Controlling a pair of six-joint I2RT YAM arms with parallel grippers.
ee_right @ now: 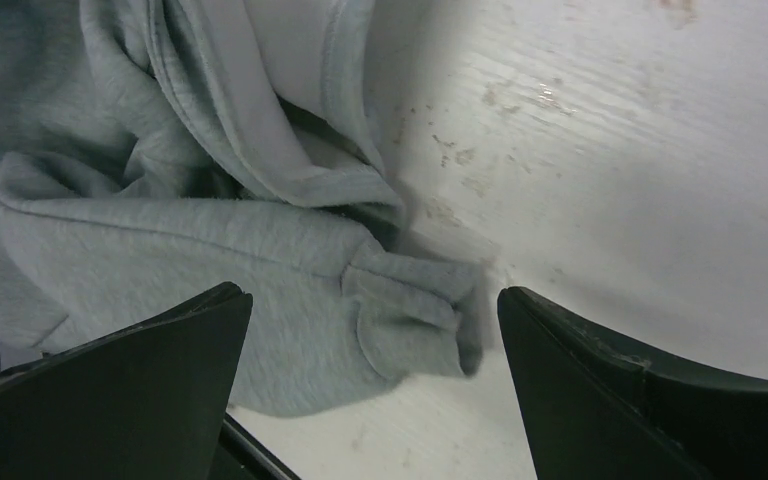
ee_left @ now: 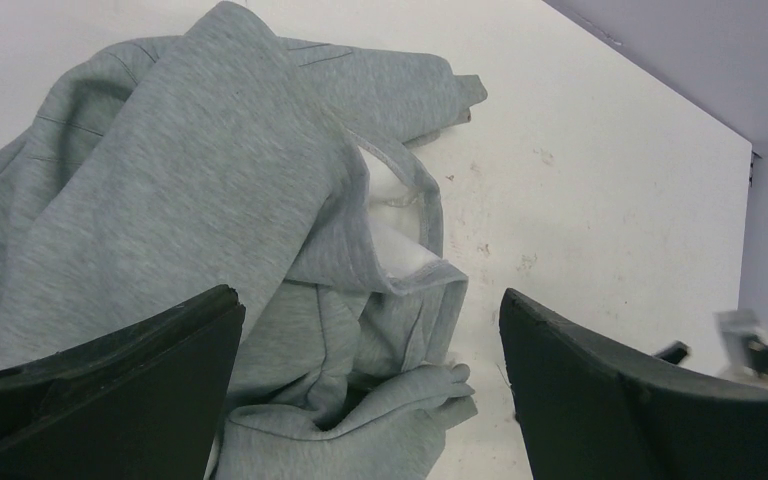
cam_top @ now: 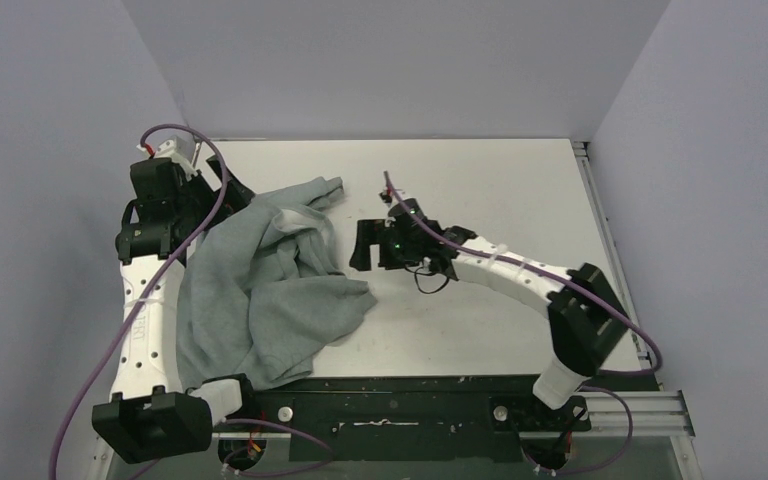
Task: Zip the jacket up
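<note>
The light grey jacket lies crumpled on the left half of the white table, with one part stretching toward the back. I cannot make out its zipper among the folds. My left gripper hovers open at the heap's upper left edge; in the left wrist view its gripper frames folds of the jacket and some white lining. My right gripper stands open just right of the heap. In the right wrist view that gripper hangs above a folded corner of the jacket, holding nothing.
Grey walls close in the table on the left, back and right. A black base plate runs along the near edge between the arm mounts. A metal rail lines the right edge. Purple cables loop beside the left arm.
</note>
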